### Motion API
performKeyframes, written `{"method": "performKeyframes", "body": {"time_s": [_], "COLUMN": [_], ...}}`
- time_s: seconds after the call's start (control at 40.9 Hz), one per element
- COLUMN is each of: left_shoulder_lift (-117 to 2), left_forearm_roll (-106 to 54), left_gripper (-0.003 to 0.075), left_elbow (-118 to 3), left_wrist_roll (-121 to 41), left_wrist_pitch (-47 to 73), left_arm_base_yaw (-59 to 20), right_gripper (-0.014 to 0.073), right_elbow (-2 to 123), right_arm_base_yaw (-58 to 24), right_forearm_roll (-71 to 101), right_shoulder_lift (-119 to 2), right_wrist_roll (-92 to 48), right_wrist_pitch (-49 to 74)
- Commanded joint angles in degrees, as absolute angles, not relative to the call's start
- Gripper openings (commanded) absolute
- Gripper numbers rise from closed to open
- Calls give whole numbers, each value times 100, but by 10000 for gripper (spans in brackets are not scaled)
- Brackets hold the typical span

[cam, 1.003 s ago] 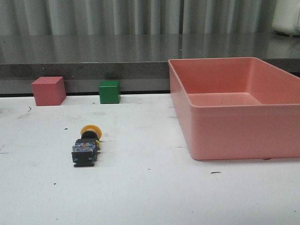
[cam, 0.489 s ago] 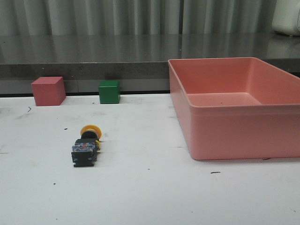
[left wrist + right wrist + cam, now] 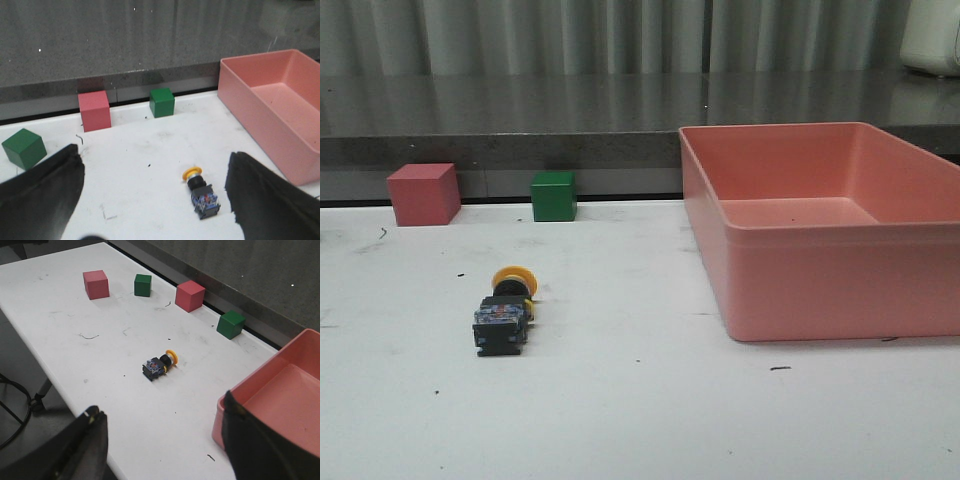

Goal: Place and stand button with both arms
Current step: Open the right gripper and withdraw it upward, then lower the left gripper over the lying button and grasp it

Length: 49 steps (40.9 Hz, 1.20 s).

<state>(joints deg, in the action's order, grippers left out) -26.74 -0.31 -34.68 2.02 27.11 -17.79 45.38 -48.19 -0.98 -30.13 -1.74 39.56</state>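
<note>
The button (image 3: 504, 308) lies on its side on the white table, left of centre, yellow cap pointing to the back, black base with blue contacts toward the front. It also shows in the left wrist view (image 3: 201, 192) and in the right wrist view (image 3: 157, 366). Neither arm shows in the front view. My left gripper (image 3: 155, 200) is open and empty, raised above the table, the button well away from the fingers. My right gripper (image 3: 162, 440) is open and empty, high over the table's front edge, well away from the button.
A large pink bin (image 3: 920, 290) stands at the right. A pink-red cube (image 3: 423, 193) and a green cube (image 3: 554, 195) sit at the back left by a dark ledge. Further left stand another green cube (image 3: 23, 148) and another pink-red cube (image 3: 95, 284).
</note>
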Motion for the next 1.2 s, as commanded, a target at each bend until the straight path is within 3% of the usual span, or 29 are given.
{"method": "performKeyframes", "body": {"time_s": [0.0,0.367,0.563,0.783,1.174], "left_shoulder_lift": [-2770,-4402,-5485,-6665,-8880], "left_forearm_roll": [-246,-466,-790,-807,-842], "left_gripper": [566,568,568,568,568], "left_elbow": [-3655,-5163,-5636,-6037,-7335], "left_wrist_roll": [214,214,214,214,631], "left_wrist_pitch": [1947,3965,4092,4159,5358], "left_arm_base_yaw": [-1817,-1817,-1917,-2574,-2792], "right_gripper": [507,507,507,507,507], "right_elbow": [4675,4675,4675,4675,4675], "right_arm_base_yaw": [-4793,-4793,-4793,-4793,-4793], "right_forearm_roll": [-97,-97,-97,-97,-97], "right_shoulder_lift": [-3029,-3029,-3029,-3029,-3029], "right_wrist_roll": [-247,-247,-247,-247,-247], "right_wrist_pitch": [3536,3554,3554,3554,3559]}}
